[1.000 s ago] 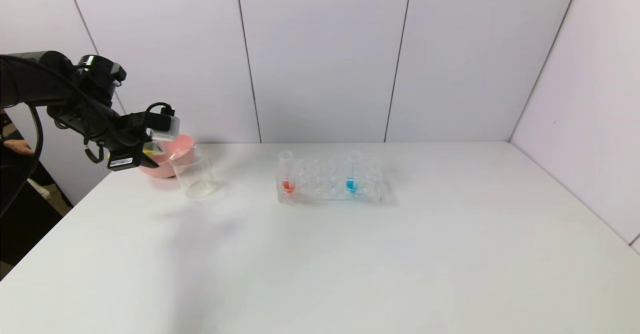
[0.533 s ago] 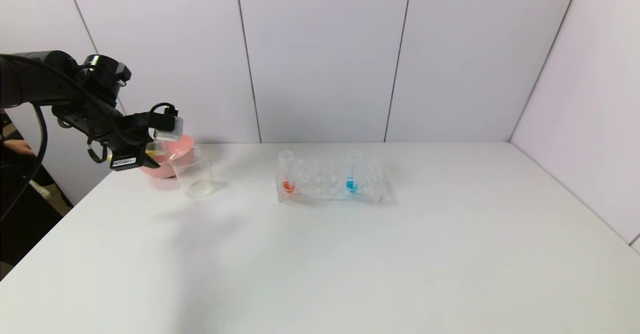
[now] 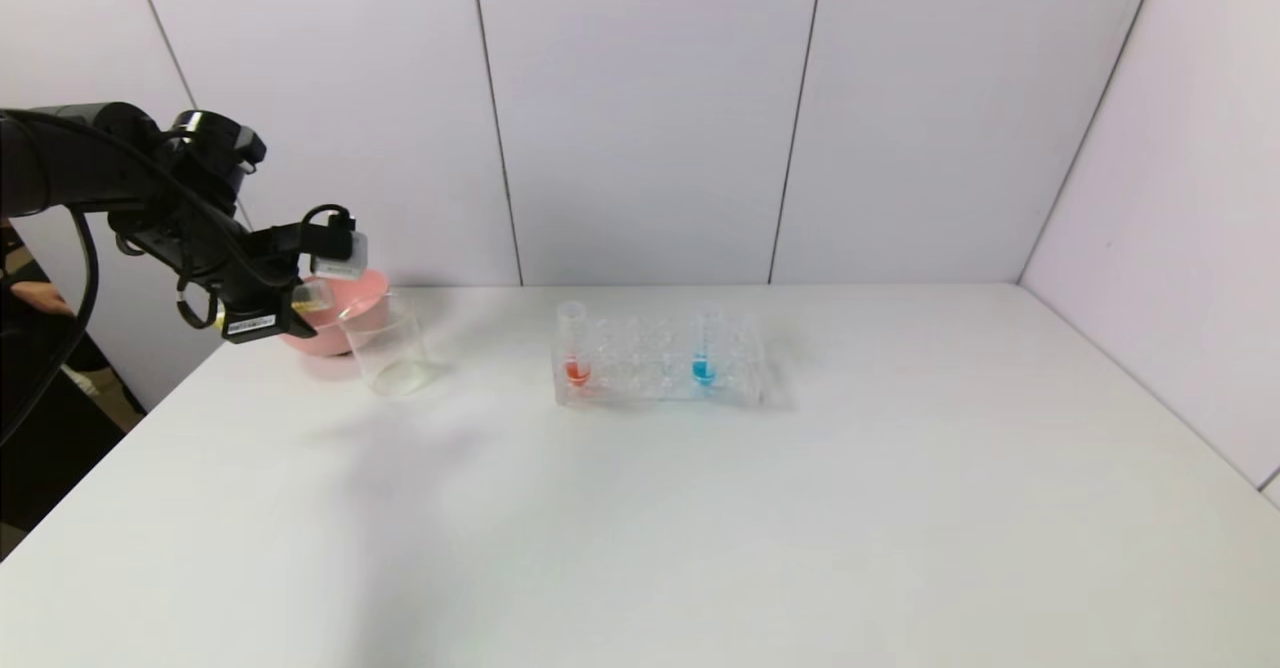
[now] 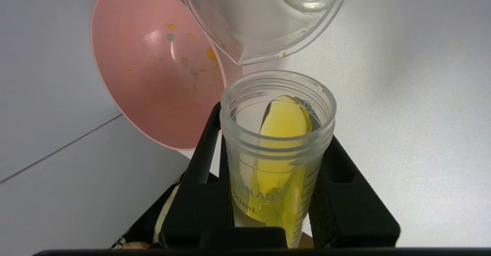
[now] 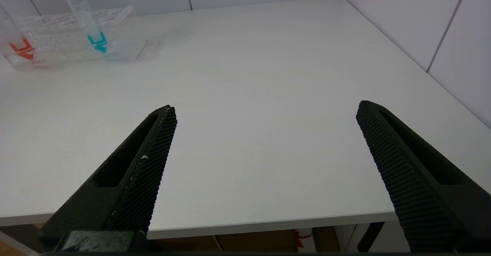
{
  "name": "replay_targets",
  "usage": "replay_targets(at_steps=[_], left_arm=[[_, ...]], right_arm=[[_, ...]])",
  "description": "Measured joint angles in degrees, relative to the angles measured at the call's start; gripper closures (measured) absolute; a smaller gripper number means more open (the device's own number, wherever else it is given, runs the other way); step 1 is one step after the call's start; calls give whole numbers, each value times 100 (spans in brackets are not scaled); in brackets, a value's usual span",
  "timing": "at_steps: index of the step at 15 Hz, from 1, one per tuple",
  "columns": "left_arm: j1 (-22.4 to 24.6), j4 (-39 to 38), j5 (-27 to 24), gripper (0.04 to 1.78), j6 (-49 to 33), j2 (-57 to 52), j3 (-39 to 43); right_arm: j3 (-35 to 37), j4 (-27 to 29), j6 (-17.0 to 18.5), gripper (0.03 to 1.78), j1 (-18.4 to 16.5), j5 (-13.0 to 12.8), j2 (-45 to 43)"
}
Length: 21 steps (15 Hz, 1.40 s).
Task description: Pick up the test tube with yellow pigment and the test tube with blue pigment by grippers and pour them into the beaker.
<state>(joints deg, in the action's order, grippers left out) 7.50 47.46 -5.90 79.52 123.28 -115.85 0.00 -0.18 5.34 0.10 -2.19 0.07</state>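
Observation:
My left gripper (image 3: 300, 300) is shut on the test tube with yellow pigment (image 4: 278, 152) and holds it tilted above the table's far left. The tube's open mouth points at the rim of the beaker (image 4: 264, 18), and the yellow liquid has run along the tube's wall toward the mouth. The beaker (image 3: 388, 353) stands upright just right of the gripper. The test tube with blue pigment (image 3: 705, 348) stands upright in the clear rack (image 3: 660, 373). Over the table's near right edge my right gripper (image 5: 266, 108) is open and holds nothing.
A pink bowl (image 3: 340, 313) sits behind the beaker, close to the left gripper. A red-tipped tube (image 3: 575, 348) stands at the rack's left end. White wall panels close off the back and the right side.
My left gripper has hardly moved, with the yellow tube in it. Nothing else has moved.

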Motion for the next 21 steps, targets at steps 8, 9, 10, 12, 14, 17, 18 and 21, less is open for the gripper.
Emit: replay_targets(at_steps=[8, 9, 10, 12, 14, 17, 18, 21], left_arm=[[-39, 2, 252, 128, -99, 67, 0], [-48, 2, 266, 128, -141, 76, 0], [-69, 0, 293, 128, -190, 87, 0], [-117, -2, 401, 128, -267, 108, 0], [-149, -2, 500, 128, -276, 117, -6], [-168, -9, 541, 128, -345, 119, -33], [-183, -16, 541, 128, -405, 124, -33], [-213, -5, 601, 128, -505, 133, -35]], right_arm=[[0, -2, 0, 10, -2, 0, 0], [0, -4, -2, 10, -2, 0, 0], [0, -4, -2, 10, -5, 0, 0], [0, -4, -2, 10, -5, 0, 0], [0, -4, -2, 10, -5, 0, 0], [0, -4, -2, 10, -5, 0, 2], [0, -6, 0, 10, -5, 0, 2], [0, -6, -2, 10, -2, 0, 2]])
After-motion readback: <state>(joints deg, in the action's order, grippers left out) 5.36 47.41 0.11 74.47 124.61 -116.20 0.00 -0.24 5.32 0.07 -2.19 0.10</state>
